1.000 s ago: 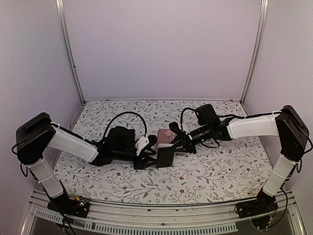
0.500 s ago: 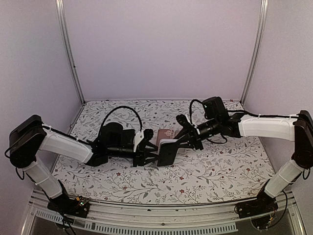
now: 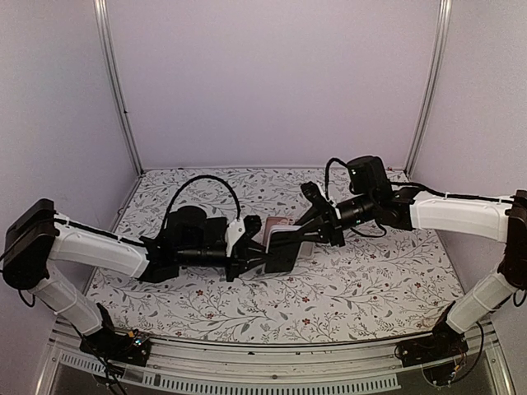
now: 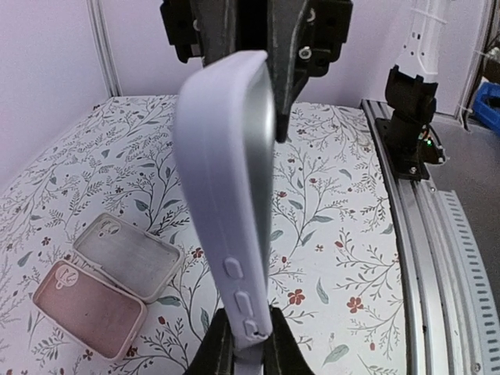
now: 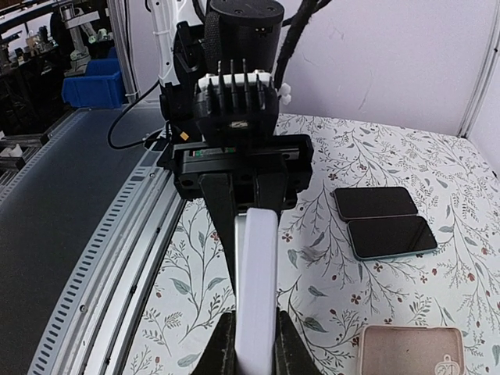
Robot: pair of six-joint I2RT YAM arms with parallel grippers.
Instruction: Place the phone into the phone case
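Observation:
A lavender phone case (image 3: 284,249) with a phone's grey edge (image 4: 266,117) showing in it is held on edge above the table between both grippers. My left gripper (image 3: 260,262) is shut on one end of it, seen in the left wrist view (image 4: 242,344) by the side buttons. My right gripper (image 3: 308,238) is shut on the other end, seen in the right wrist view (image 5: 256,344). The case stands upright in both wrist views (image 5: 258,281). Each wrist view shows the opposite gripper (image 4: 258,31) at the case's far end.
A pink case (image 4: 90,308) and a whitish case (image 4: 129,258) lie open side up on the floral table; the pink case also shows in the top view (image 3: 278,224). Two dark phones (image 5: 375,201) (image 5: 392,236) lie side by side. The slotted front rail (image 4: 437,258) borders the table.
Both arms have shifted, the right arm stretching out and the left arm rising, and the held case has moved slightly up and to the right. The left gripper has closed; the right grip is unchanged.

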